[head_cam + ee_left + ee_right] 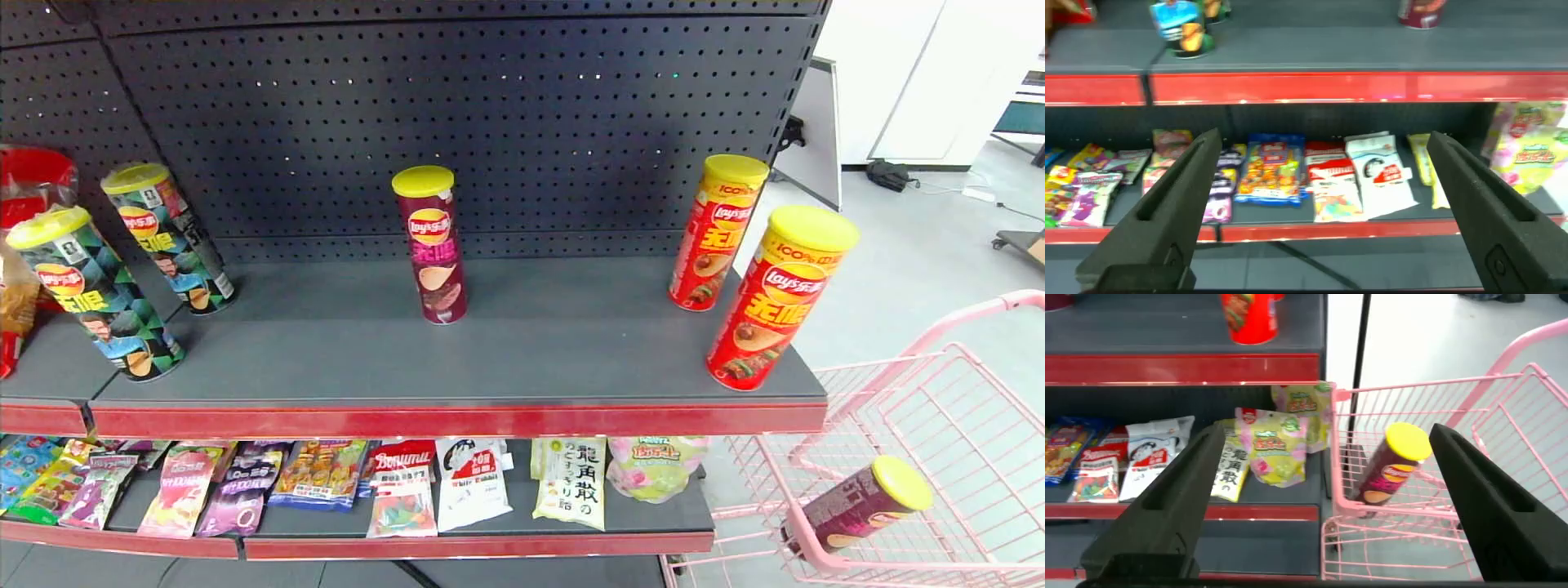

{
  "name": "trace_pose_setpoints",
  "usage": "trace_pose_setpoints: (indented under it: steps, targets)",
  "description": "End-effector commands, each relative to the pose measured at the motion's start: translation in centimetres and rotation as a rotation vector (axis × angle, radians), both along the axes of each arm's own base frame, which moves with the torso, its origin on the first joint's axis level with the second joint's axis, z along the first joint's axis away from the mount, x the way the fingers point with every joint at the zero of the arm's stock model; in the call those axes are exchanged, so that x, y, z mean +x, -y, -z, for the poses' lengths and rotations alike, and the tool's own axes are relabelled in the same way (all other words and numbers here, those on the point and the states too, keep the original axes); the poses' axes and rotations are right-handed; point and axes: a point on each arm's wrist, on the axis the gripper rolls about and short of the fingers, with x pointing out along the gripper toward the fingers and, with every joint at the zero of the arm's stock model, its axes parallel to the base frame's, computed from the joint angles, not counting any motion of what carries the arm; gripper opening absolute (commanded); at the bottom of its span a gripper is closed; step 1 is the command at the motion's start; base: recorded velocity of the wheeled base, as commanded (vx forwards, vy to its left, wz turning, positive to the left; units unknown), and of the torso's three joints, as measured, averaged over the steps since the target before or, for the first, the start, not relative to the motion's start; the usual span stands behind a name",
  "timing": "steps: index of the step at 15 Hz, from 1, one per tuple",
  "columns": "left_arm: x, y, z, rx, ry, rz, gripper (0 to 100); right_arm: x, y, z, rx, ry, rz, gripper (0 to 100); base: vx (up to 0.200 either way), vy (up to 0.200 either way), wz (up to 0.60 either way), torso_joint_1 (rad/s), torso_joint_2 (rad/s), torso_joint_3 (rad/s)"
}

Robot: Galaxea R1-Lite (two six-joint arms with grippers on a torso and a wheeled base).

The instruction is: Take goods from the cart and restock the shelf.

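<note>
Pink wire cart point(939, 425) is sitting at lower right of the head view, w/ a purple cylindrical chip can w/ yellow lid point(857, 506) lying tilted inside it, by the near corner. Dark grey metal shelf w/ red front edge point(457, 420) is spanning mid frame. On it a second purple yellow-lidded can point(430, 245) is standing upright at centre. Two red yellow-lidded cans point(780, 298) are standing at right, one behind the other, the front one close to the edge. Two green-black patterned cans point(90, 294) are standing at left. Lower shelf board point(490, 545) along the bottom is carrying a row of flat snack bags point(326, 482). L gripper point(1320, 139) is hanging in front of that lower row, fingers spread apart, holding nothing. R gripper point(1327, 433) is gaping wide too, empty, w/ the cart's can showing farther off betw. its fingers.
</note>
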Motion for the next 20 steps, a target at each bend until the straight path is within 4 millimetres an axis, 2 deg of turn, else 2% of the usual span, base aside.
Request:
trace_pose_setpoints:
  steps: [1, 5, 8, 18, 20]
  targets:
    - [0.01, 0.00, -0.01, 0.001, -0.001, 0.001, 100, 0.01, 0.00, 0.00, -0.001, -0.002, 0.000, 100, 0.000, -0.200, 0.00, 0.007, 0.01, 0.007]
    - [0.01, 0.00, -0.01, 0.001, -0.001, 0.001, 100, 0.01, 0.00, 0.00, -0.001, -0.002, 0.000, 100, 0.000, -0.200, 0.00, 0.002, 0.00, 0.005]
    - [0.01, 0.00, -0.01, -0.001, -0.001, 0.001, 100, 0.01, 0.00, 0.00, -0.001, -0.002, 0.000, 100, 0.000, 0.000, 0.00, 0.000, 0.00, 0.000]
    - [0.01, 0.00, -0.01, -0.001, -0.001, 0.001, 100, 0.01, 0.00, 0.00, 0.005, -0.002, 0.000, 100, 0.000, 0.000, -0.60, 0.004, 0.00, 0.003]
    - [0.01, 0.00, -0.01, -0.001, -0.001, 0.000, 100, 0.01, 0.00, 0.00, 0.004, -0.002, -0.001, 100, 0.000, 0.000, 0.00, 0.000, 0.00, 0.000]
